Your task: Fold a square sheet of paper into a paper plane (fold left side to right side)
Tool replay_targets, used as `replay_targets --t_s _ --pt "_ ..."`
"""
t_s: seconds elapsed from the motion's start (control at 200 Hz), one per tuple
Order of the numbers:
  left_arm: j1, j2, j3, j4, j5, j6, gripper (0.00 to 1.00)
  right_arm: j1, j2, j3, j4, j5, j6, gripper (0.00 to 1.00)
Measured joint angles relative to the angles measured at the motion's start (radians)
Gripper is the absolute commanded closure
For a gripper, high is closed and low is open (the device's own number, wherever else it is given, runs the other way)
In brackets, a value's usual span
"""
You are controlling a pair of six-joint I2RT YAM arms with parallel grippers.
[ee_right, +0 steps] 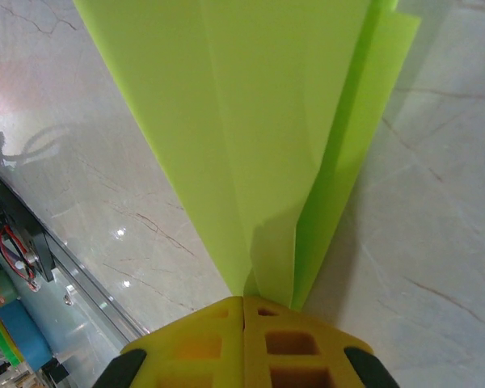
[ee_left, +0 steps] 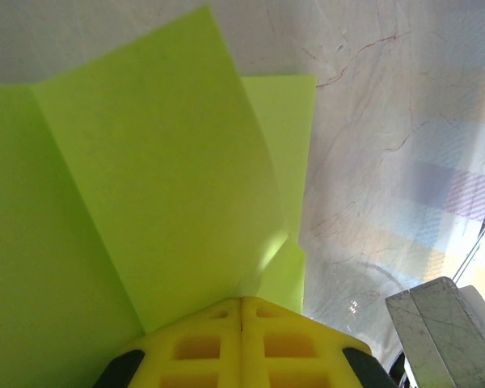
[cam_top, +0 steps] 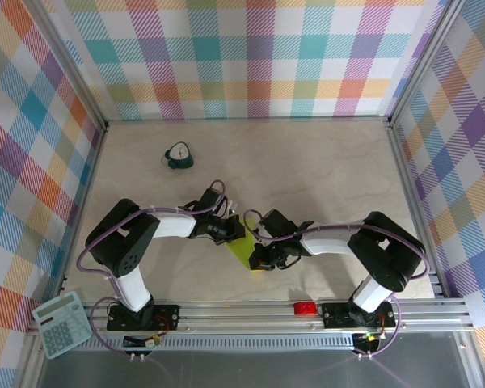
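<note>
Lime paper (cam_top: 242, 249), part-folded, is pinched mid-table between left gripper (ee_left: 242, 311) and right gripper (ee_right: 243, 307), both clamped on it. Teal clock (cam_top: 178, 155) stands well behind; red block (cam_top: 305, 308) and calculator (cam_top: 62, 324) lie apart by the near rail (cam_top: 226, 310).

Tabletop (cam_top: 323, 170): pale marble-look surface, faint reddish veins, glossy, small light glints nr the 6 o'clock edge. Walls: pastel plaid panels, back panel (cam_top: 242, 56) at 12 o'clock, left panel (cam_top: 24, 162) at 9, right panel (cam_top: 465, 162) at 3. Alu. rail (cam_top: 250, 309) runs along the 6 o'clock edge. Lighting even, shadows soft.
</note>
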Motion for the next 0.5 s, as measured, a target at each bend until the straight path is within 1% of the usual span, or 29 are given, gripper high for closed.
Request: replay_targets --t_s 0.205,0.5 --pt "0.000 0.000 0.000 0.000 0.000 0.000 1.00 0.001 -0.008 -0.015 0.008 0.000 0.010 0.99" --pt "0.000 0.000 0.001 -0.002 0.000 0.000 1.00 0.005 -0.026 -0.061 0.077 -0.001 0.042 1.00"
